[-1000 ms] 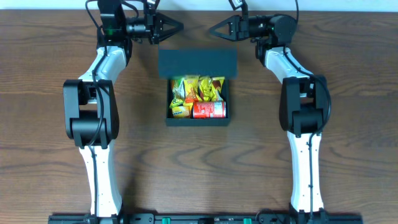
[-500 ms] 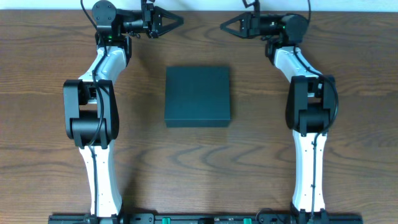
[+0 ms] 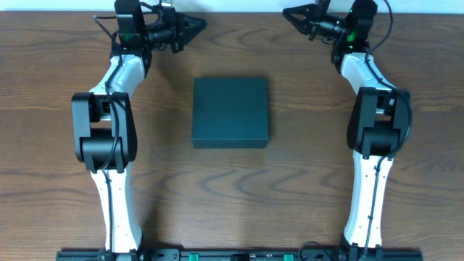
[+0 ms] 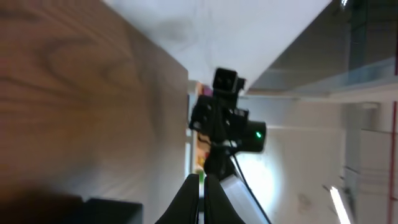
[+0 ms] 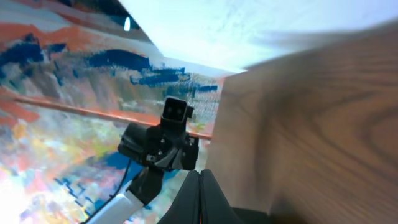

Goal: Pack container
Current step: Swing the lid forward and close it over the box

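The container [image 3: 230, 112], a dark teal square cardboard box, lies closed at the centre of the brown wooden table [image 3: 43, 87]. The left gripper [image 3: 201, 24] and right gripper [image 3: 287, 12] hover pinched together, empty, by its far edge. Closure seems complete, perhaps not fully seated; any finishing press should land flat, centred.

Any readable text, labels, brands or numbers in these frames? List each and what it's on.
None can be read.
container: lid shut, plain dark top, no print or label.
painted backdrop in the right wrist view: blurred colour patches, no letters.
table: bare wood grain, no markings.
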